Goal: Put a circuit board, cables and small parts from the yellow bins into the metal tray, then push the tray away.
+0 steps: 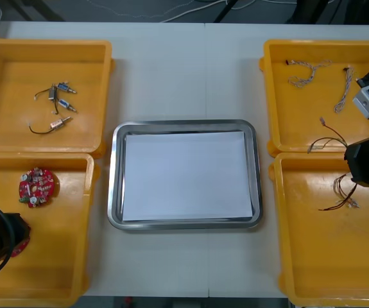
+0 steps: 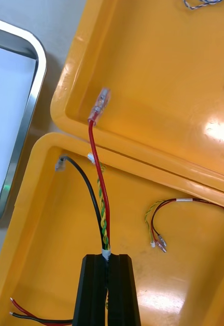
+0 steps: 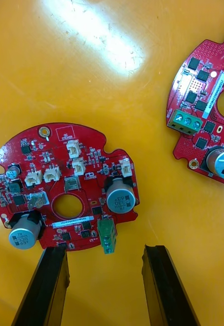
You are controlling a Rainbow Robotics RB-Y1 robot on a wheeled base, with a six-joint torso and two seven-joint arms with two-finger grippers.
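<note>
The right gripper (image 2: pixel 107 256) pinches a red, black and yellow-green cable (image 2: pixel 95 163) fanning beyond its fingers (image 2: pixel 91 290). The left gripper (image 3: pixel 107 248) stands wide, a round red circuit board (image 3: pixel 66 178) just beyond.

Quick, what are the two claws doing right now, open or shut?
Left claw: open, by a red circuit board, holding nothing.
Right claw: shut on a red and yellow cable.
</note>
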